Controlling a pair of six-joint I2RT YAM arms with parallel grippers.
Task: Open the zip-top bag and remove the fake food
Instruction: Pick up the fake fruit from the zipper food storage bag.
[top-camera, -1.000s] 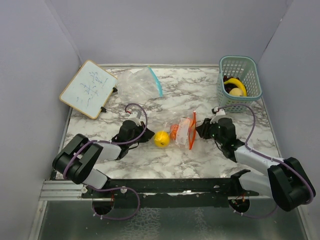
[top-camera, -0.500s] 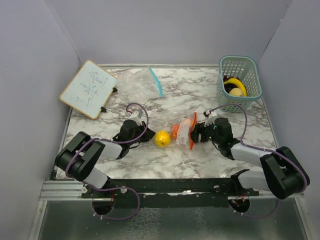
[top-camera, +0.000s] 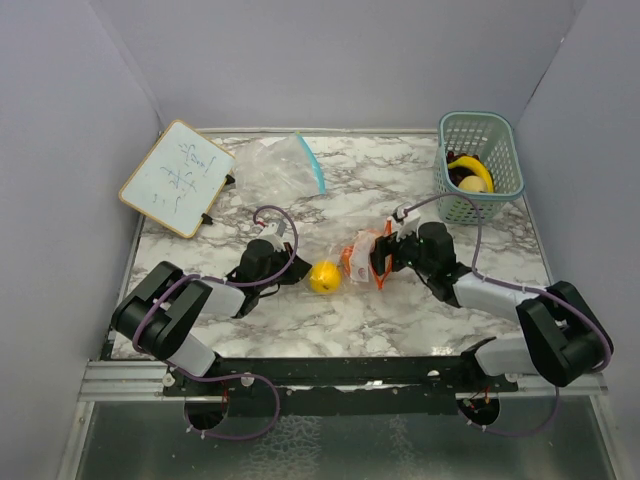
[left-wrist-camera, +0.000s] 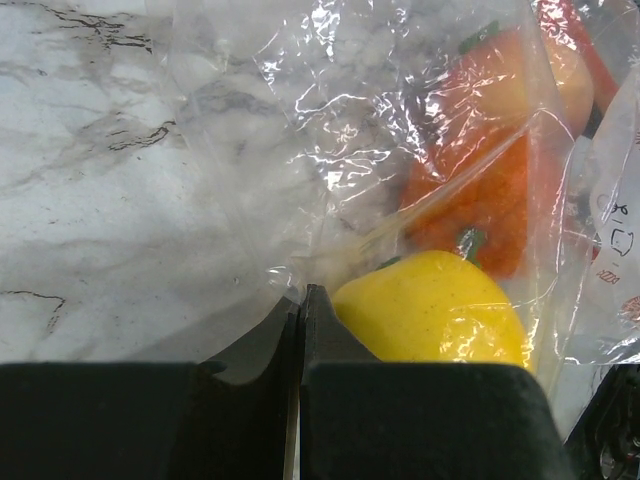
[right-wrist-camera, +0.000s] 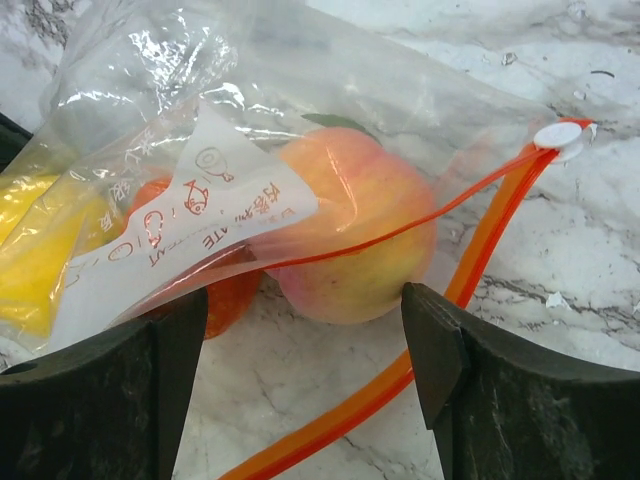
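Note:
The clear zip-top bag (top-camera: 366, 258) with an orange zip strip (right-wrist-camera: 478, 255) lies mid-table, its mouth gaping toward the right arm. Fake food shows inside it: a yellow lemon (top-camera: 322, 277) (left-wrist-camera: 432, 312), an orange and a peach (right-wrist-camera: 352, 232) at the mouth. My left gripper (top-camera: 297, 274) (left-wrist-camera: 300, 292) is shut on the bag's clear bottom edge beside the lemon. At the bag's mouth my right gripper (top-camera: 381, 262) (right-wrist-camera: 306, 338) is open, one finger on each side of the peach, not touching it.
A teal basket (top-camera: 497, 128) at the back right holds a banana (top-camera: 473, 168) and other toy fruit. A second clear bag with a blue zip (top-camera: 283, 166) lies at the back centre. A small whiteboard (top-camera: 177, 177) rests at the back left.
The right gripper has slid left to the bag's mouth and opened its jaws wide. The left gripper stays shut on the bag's bottom edge.

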